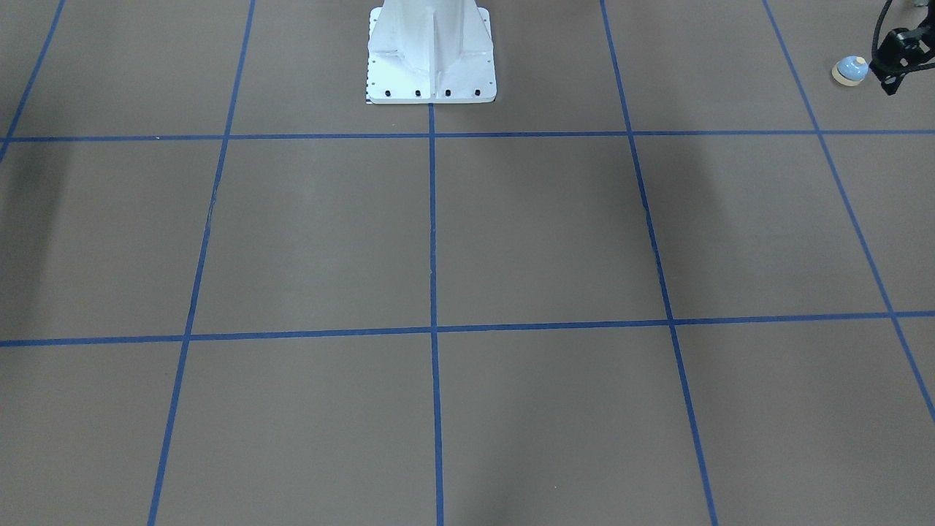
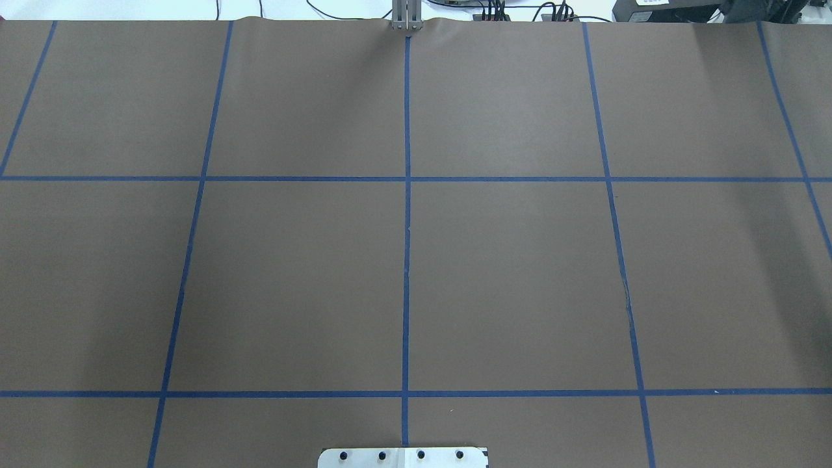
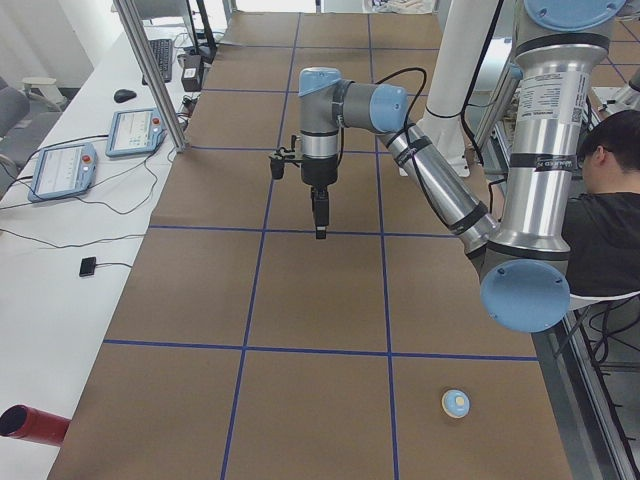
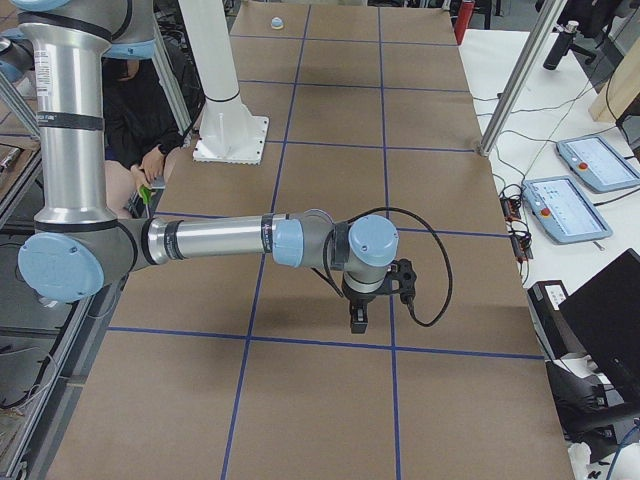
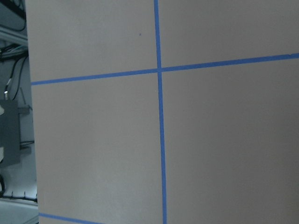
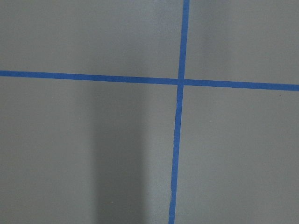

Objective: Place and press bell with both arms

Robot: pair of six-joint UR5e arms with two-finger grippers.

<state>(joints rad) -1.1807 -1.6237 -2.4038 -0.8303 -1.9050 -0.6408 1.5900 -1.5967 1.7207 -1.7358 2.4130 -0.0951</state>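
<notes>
Bell (image 3: pixel 456 403) rests at the left end of the table (image 3: pixel 300 400), near its robot-side edge | left gripper (image 3: pixel 320 232) and right gripper (image 4: pixel 358 322) hover well apart from it (open or closed, we cannot tell) | risk: a skewed grasp shoves it off.

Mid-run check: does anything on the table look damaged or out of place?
One small flaw: the blue tape line is scuffed and kinked partway along, on the robot's right half of the brown table cover. The bell sits upright, far out toward the table's left end, outside the overhead view. Nothing looks spilled.
</notes>
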